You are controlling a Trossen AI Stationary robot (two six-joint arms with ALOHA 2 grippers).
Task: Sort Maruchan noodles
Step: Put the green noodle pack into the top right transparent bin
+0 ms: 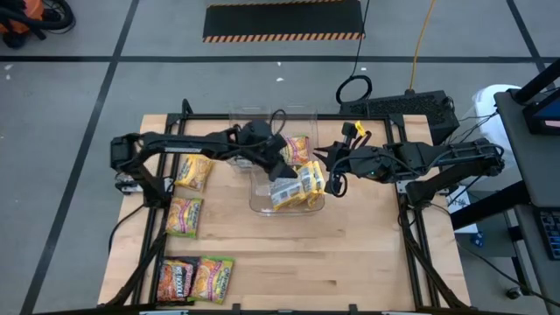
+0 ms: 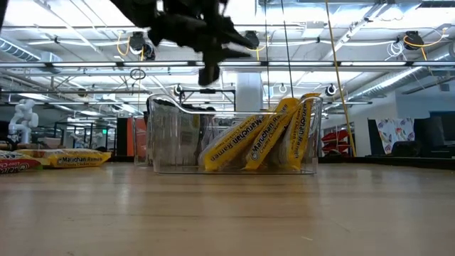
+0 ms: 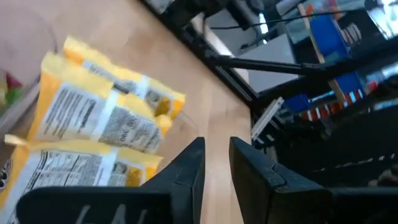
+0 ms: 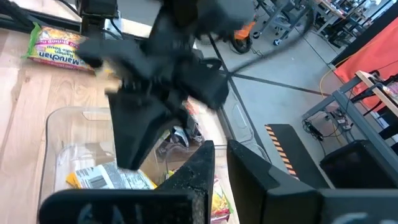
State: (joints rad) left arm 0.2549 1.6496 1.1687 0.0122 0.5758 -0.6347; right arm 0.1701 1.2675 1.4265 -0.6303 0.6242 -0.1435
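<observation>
You have three yellow Maruchan noodles (image 2: 245, 146) leaning in the clear bin (image 1: 262, 203) at frame centre. Four more packets (image 1: 185, 216) lie on the worktop (image 1: 350, 254) at left. Your left hand (image 1: 282, 169) hangs over the bin, fingers apart, empty. Right hand (image 1: 331, 166): empty. Only the high view shows the bottom-left pair.

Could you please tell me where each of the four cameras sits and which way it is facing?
High view: overhead, looking straight down; both dark arms show over the clear plastic bin of yellow ramen packets.
Low view: table height, level across; one arm hangs above.
Left wrist view: on the left arm, past the left gripper at the packets.
Right wrist view: on the right arm, past the right gripper toward the other arm.
All four share the bin.
</observation>
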